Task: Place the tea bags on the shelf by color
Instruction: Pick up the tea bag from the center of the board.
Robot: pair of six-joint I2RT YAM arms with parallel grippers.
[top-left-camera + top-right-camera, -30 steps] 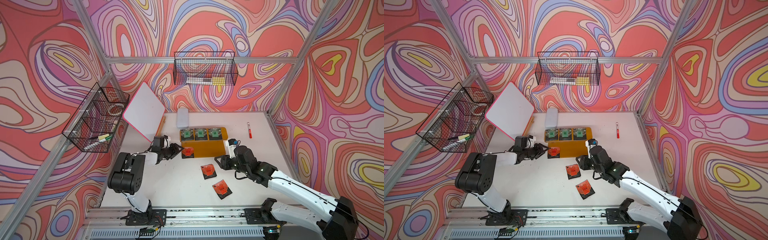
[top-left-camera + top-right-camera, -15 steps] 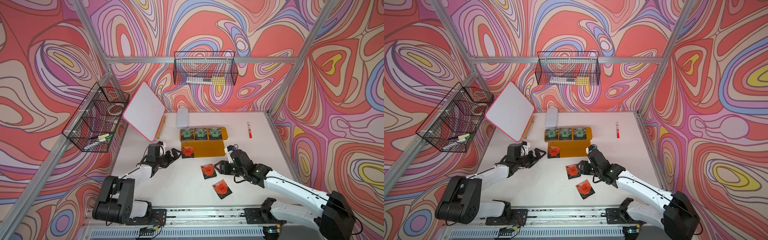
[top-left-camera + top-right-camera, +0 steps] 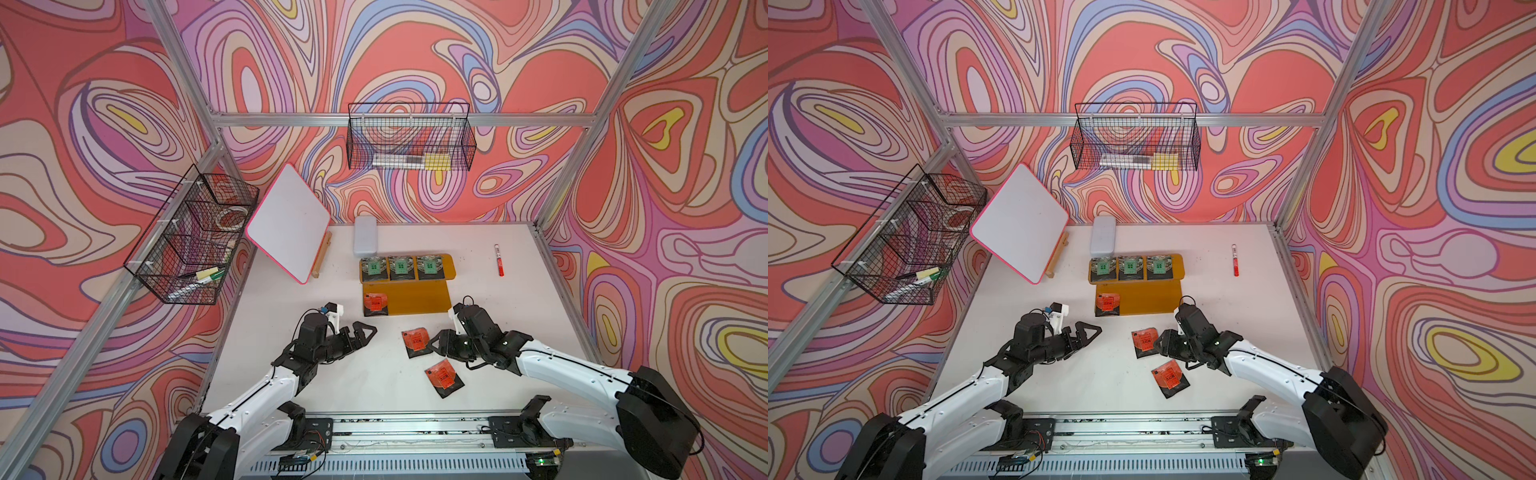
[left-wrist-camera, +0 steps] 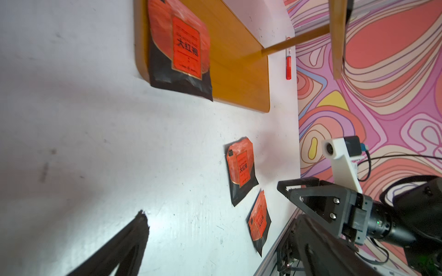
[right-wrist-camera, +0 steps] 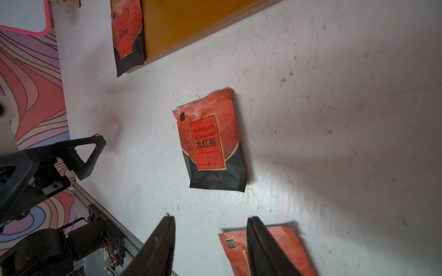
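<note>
The yellow shelf (image 3: 419, 297) stands mid-table. Three green tea bags (image 3: 401, 267) fill its upper board. One orange tea bag (image 3: 375, 303) lies at the left end of the lower board, overhanging the front edge. Two more orange tea bags (image 3: 417, 341) (image 3: 444, 378) lie on the table in front. My left gripper (image 3: 361, 336) hangs open and empty, front-left of the shelf; both of its fingers (image 4: 134, 239) show in the left wrist view. My right gripper (image 5: 209, 221) is open just right of the nearer-shelf loose bag (image 5: 210, 141), one finger over the other loose bag (image 5: 275, 246).
A pink-rimmed whiteboard (image 3: 289, 224) leans at the back left, with a grey case (image 3: 365, 235) behind the shelf. A red marker (image 3: 498, 261) lies at the back right. Wire baskets hang on the back wall (image 3: 409, 141) and the left wall (image 3: 191, 241).
My left gripper opened, left the orange bag on the lower board and drew back towards the front left. My right gripper slid slightly towards the loose orange bags.
</note>
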